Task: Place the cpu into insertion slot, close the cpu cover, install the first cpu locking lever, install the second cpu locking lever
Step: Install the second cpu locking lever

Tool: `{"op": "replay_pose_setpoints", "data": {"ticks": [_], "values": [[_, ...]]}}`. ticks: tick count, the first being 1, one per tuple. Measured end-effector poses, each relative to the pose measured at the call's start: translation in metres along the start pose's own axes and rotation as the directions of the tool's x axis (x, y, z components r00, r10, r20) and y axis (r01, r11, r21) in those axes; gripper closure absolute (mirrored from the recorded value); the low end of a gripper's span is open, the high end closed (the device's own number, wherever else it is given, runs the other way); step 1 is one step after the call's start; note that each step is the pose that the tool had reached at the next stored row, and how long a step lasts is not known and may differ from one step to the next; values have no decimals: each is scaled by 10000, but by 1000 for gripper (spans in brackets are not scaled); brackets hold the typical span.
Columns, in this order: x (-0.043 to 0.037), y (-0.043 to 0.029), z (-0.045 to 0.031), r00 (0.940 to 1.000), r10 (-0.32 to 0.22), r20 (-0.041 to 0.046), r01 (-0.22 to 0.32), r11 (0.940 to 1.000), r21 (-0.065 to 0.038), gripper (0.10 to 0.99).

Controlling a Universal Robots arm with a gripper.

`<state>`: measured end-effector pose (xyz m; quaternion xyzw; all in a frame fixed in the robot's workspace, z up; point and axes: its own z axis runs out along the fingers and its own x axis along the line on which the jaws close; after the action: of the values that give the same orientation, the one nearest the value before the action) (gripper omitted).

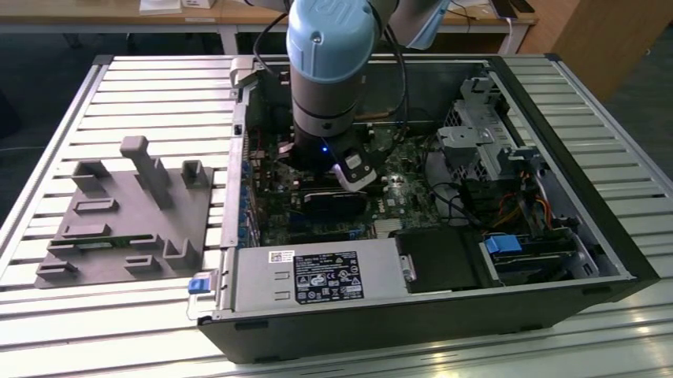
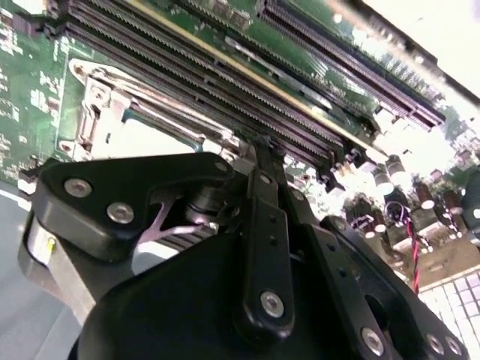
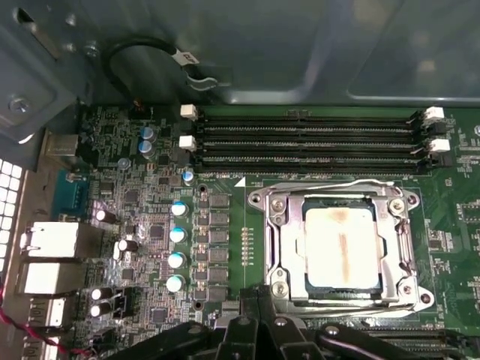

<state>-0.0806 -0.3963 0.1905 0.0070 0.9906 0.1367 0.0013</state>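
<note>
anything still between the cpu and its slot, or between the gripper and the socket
Nothing visible. In the first wrist view the cpu already sits in the insertion slot with the cpu cover down around it. The gripper hangs right at the socket's edge with no part between.

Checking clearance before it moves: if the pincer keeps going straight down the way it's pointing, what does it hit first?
Most likely the cpu cover, already closed over the cpu. The pincer points down at the socket's edge, though depth is unclear.
</note>
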Motion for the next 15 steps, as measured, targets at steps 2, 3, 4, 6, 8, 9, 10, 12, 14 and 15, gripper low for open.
{"op": "replay_pose_setpoints", "data": {"ticks": [2,3,4,6,8,9,10,12,14,15], "values": [[0,0,2,10000,-1,2,1,10000,-4,980],[0,0,2,10000,-1,2,1,10000,-4,980],[0,1,-2,10000,-1,2,1,10000,-3,980],[-1,8,-22,10000,-2,6,2,10000,-18,980],[0,16,-54,10000,0,4,0,10000,-24,980],[0,20,-66,10000,0,3,0,10000,-23,980],[0,23,-80,10000,0,2,0,10000,-23,980],[0,32,-111,10000,0,3,0,10000,-23,980],[0,41,-145,10000,0,2,0,10000,-22,980],[0,45,-156,10000,0,2,0,10000,-22,980]]}}
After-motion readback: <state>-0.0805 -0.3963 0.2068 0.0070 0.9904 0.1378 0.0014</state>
